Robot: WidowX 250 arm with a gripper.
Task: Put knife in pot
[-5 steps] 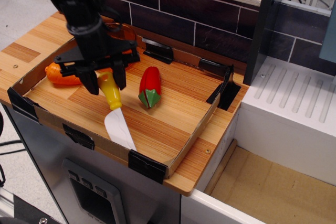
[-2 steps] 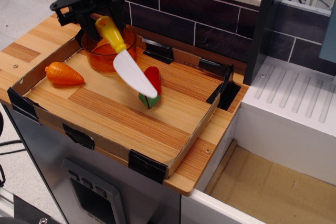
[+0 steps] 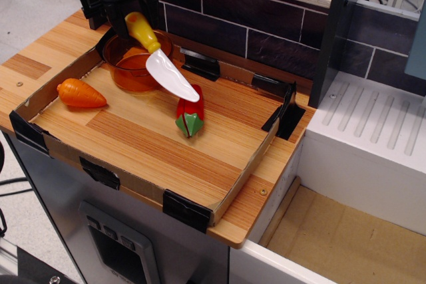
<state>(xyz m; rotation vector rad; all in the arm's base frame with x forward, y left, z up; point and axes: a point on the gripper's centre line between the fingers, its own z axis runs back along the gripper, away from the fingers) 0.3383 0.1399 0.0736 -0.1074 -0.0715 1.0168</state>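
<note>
The knife point(image 3: 160, 58) has a yellow handle and a broad white blade. My black gripper point(image 3: 133, 23) is shut on its handle and holds it in the air, tilted, over the back left of the tray. The handle hangs above the translucent orange-brown pot point(image 3: 133, 70). The blade slants down to the right, past the pot's rim, with its tip over the red pepper point(image 3: 191, 114). The knife touches neither pot nor tray.
An orange toy carrot point(image 3: 80, 94) lies at the left of the cardboard-walled wooden tray point(image 3: 219, 194). A dark brick wall point(image 3: 253, 31) runs behind. A white sink unit point(image 3: 373, 144) stands to the right.
My gripper closed on the knife's handle on the tray floor, lifted it and carried it back to the pot. In the last half second it moved slightly further back and right.
</note>
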